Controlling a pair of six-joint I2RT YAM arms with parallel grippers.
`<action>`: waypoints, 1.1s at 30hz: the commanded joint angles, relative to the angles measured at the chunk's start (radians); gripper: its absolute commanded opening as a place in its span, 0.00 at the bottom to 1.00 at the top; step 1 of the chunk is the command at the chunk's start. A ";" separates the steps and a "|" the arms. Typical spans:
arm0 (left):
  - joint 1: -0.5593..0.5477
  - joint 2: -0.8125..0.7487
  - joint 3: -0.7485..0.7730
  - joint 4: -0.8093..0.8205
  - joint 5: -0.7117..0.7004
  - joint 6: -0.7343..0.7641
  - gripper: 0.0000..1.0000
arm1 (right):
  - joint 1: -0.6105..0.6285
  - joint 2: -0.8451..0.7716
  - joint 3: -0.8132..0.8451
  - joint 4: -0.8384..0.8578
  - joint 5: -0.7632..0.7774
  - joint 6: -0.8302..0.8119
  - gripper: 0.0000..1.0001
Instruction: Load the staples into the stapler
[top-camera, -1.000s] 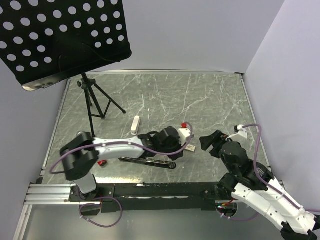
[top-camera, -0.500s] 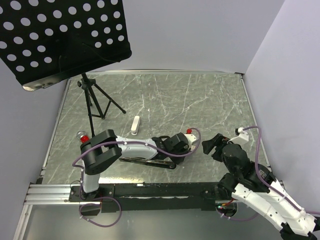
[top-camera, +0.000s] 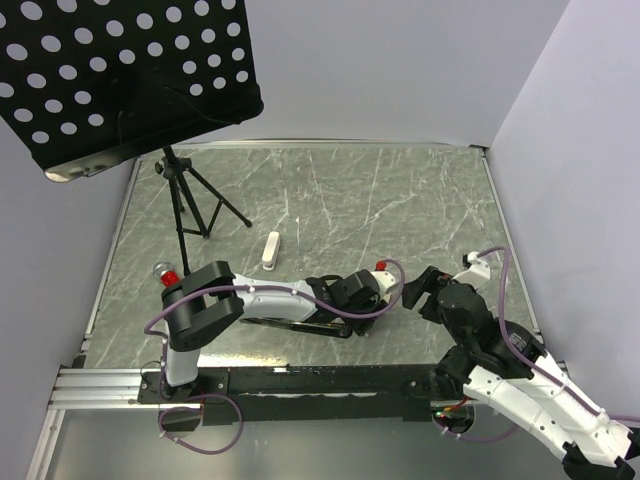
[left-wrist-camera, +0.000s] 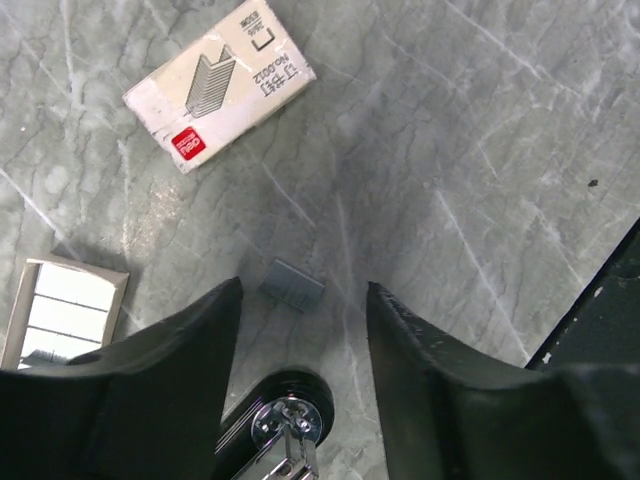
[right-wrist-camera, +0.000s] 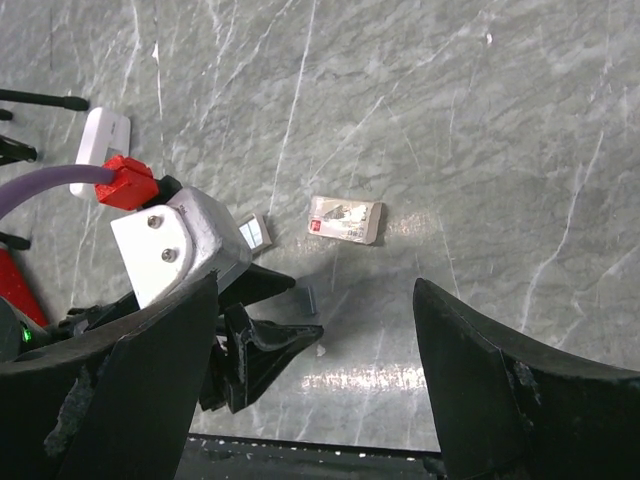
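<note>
The staples box (left-wrist-camera: 218, 82), pale with red print, lies on the marble; it also shows in the right wrist view (right-wrist-camera: 345, 219). A small grey staple strip (left-wrist-camera: 292, 285) lies between the tips of my open left gripper (left-wrist-camera: 305, 292), close to the table. A pale tray (left-wrist-camera: 65, 310) lies left of it. The open black stapler (top-camera: 295, 322) lies flat, its metal end (left-wrist-camera: 285, 430) under the left wrist. My right gripper (right-wrist-camera: 315, 290) is open and empty, hovering to the right of the strip (right-wrist-camera: 305, 299) and the left fingers (right-wrist-camera: 270, 335). In the top view the left gripper hides the box.
A small white stapler (top-camera: 270, 250) lies behind the black one. A tripod (top-camera: 185, 200) with a black perforated board (top-camera: 120, 70) stands at the back left. The table's dark front edge (left-wrist-camera: 600, 320) is close by. The two grippers (top-camera: 400, 292) are close together.
My left arm has folded and its gripper has come down and nearer the front edge, over the staple strip. My right gripper has hardly moved.
</note>
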 joint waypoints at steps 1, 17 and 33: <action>-0.003 -0.054 0.004 -0.039 -0.010 -0.014 0.61 | -0.001 0.027 0.058 0.004 -0.003 -0.026 0.85; 0.422 -0.683 -0.304 0.028 0.059 -0.177 0.95 | 0.007 0.336 0.143 0.274 -0.462 -0.529 0.85; 0.556 -1.115 -0.502 0.059 -0.519 0.016 1.00 | 0.194 1.065 0.419 0.288 -0.592 -0.804 0.85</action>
